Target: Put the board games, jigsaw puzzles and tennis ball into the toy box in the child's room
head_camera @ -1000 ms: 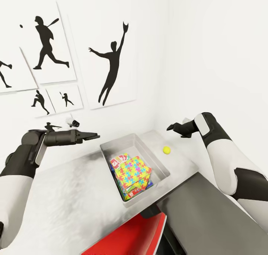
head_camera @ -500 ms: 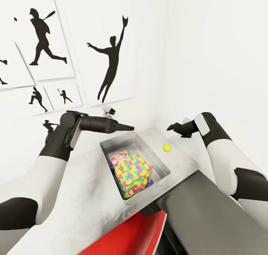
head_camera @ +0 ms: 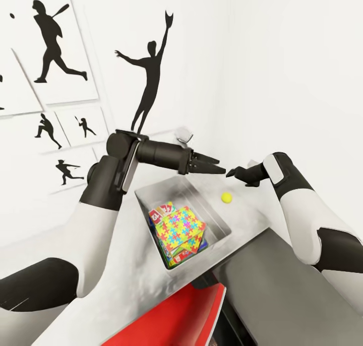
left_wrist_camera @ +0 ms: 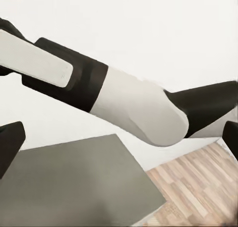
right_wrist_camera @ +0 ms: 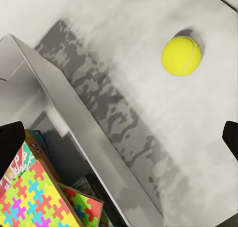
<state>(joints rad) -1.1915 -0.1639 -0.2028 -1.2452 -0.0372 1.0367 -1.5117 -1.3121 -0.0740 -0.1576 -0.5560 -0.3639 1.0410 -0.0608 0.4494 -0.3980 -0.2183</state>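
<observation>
The tennis ball [head_camera: 226,197] lay on the desk [head_camera: 126,280], just right of the toy box [head_camera: 219,220] and apart from it. The box held the jigsaw puzzles [head_camera: 180,229] stacked on the board games [head_camera: 162,214]. The left gripper [head_camera: 214,166] hovered above the box's far end, jaws spread, empty. The right gripper [head_camera: 234,173] hovered above the ball, jaws spread, empty

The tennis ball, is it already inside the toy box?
No, the tennis ball lies on the table beside the toy box, outside its wall.

1 tennis ball [head_camera: 226,197], 1 toy box [head_camera: 218,218], 2 jigsaw puzzles [head_camera: 180,227], approx. 2 board games [head_camera: 160,214] showing.
</observation>
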